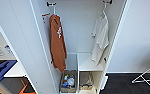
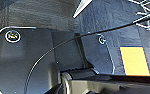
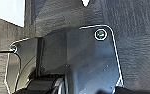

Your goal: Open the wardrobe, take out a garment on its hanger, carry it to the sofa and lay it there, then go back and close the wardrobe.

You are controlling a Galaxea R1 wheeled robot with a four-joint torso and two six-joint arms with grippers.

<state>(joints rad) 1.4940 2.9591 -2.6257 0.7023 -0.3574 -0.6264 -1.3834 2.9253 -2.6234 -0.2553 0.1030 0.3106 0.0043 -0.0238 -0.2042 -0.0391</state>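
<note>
White wardrobe open. Two garments on rail: one white T-shirt on hanger at right end, one orange garment at left. Two baskets below. Fingers' state: cannot tell.

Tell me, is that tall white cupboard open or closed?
Open. The wardrobe shows its inside: the white T-shirt and an orange garment hang there.

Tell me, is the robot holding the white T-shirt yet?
No. The white T-shirt hangs on its hanger from the rail inside the open wardrobe, with no end effector touching it.
</note>
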